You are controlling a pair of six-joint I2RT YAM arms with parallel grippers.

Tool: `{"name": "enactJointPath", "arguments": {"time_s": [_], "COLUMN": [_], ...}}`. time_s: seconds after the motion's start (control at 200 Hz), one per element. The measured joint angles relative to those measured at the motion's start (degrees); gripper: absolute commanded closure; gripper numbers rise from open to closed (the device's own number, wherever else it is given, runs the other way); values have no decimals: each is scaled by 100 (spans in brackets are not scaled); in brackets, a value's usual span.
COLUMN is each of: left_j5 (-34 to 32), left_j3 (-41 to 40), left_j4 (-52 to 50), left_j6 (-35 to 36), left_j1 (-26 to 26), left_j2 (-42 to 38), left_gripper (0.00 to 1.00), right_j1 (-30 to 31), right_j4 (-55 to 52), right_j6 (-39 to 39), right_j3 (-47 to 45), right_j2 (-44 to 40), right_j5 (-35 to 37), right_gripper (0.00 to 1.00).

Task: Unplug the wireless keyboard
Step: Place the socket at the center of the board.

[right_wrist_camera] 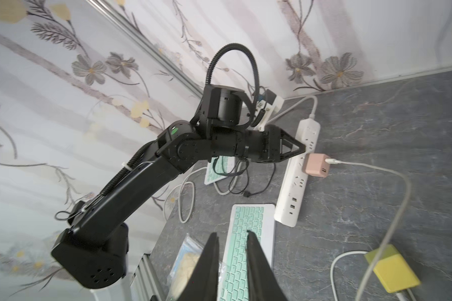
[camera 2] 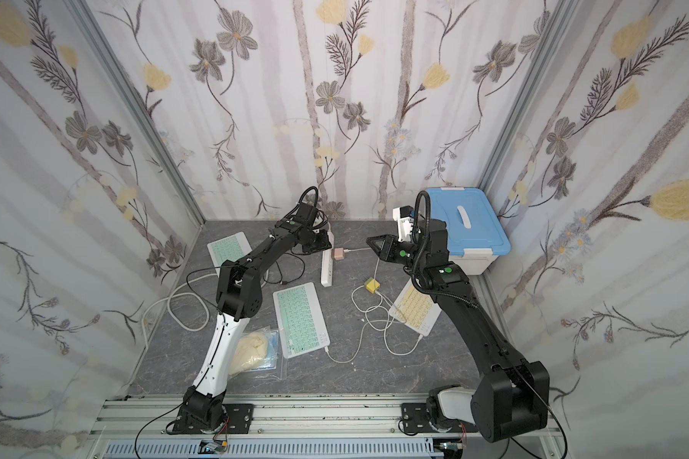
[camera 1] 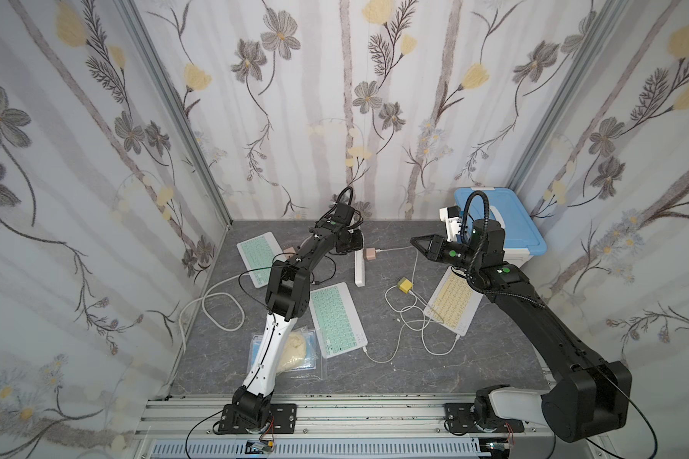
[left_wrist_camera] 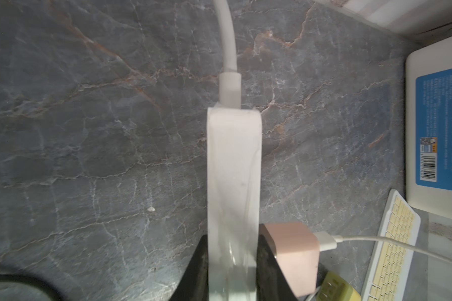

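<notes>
A white power strip (camera 1: pixel 359 270) lies on the grey table with a pink charger (camera 1: pixel 370 253) plugged into its side. My left gripper (left_wrist_camera: pixel 231 239) is shut on the strip (left_wrist_camera: pixel 232 169), right beside the pink charger (left_wrist_camera: pixel 292 250). The charger's white cable (camera 1: pixel 394 249) runs into loose loops between a green keyboard (camera 1: pixel 337 320) and a yellow keyboard (camera 1: pixel 452 304), each with a cable in its near end. A yellow charger (camera 1: pixel 405 285) lies loose on the table. My right gripper (camera 1: pixel 418 241) hangs open and empty in the air to the right of the pink charger (right_wrist_camera: pixel 316 166).
A second green keyboard (camera 1: pixel 257 254) lies at the back left, partly under the left arm. A blue-lidded box (camera 1: pixel 510 222) stands at the back right. A clear bag with cream-coloured contents (camera 1: pixel 295 349) sits near the front. The strip's thick white cord (camera 1: pixel 215 314) loops at the left.
</notes>
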Motion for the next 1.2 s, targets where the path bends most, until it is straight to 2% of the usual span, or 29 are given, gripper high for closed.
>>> {"name": "enactJointPath", "arguments": {"time_s": [0.07, 0.11, 0.14, 0.205, 0.28, 0.325, 0.54, 0.669, 0.764, 0.834, 0.989, 1.199], "left_j5": [-37, -39, -44, -138, -149, -203, -420, -516, -396, -254, 153, 723], "left_j3": [4, 22, 35, 74, 116, 136, -81, -1429, -2559, -3062, -3418, -3595], "left_j4": [0, -2, -2, 0, 4, 11, -96, 142, 603, 968, 1091, 1305], "left_j6": [-7, -11, -17, -17, -28, -26, 22, 234, 472, 782, 1755, 2922], "left_j1": [4, 4, 4, 0, 0, 0, -70, -468, -975, -1394, -2214, -2686], "left_j2": [79, 109, 125, 149, 153, 153, -168, -1268, -2291, -2669, -2636, -2575], "left_gripper": [83, 69, 61, 51, 35, 31, 24, 20, 19, 18, 19, 19], "right_j1": [-151, -260, -330, -452, -557, -634, -940, -1204, -1456, -1659, -2118, -2684], "right_j4": [-15, -70, -125, -212, -225, -210, -195, -144, -26, -33, 79, 254], "right_j6": [-42, -83, -114, -203, -280, -310, -378, -376, -328, -219, -63, 37], "right_j3": [-282, -479, -592, -807, -1064, -1244, -1764, -1963, -2162, -2323, -2524, -2776], "right_j2": [-9, -17, -22, -35, -96, -157, -302, -404, -492, -533, -632, -870], "right_j5": [155, 378, 463, 704, 815, 828, 907, 964, 973, 964, 828, 544], "right_gripper": [49, 44, 42, 39, 35, 33, 28, 26, 26, 26, 25, 24]}}
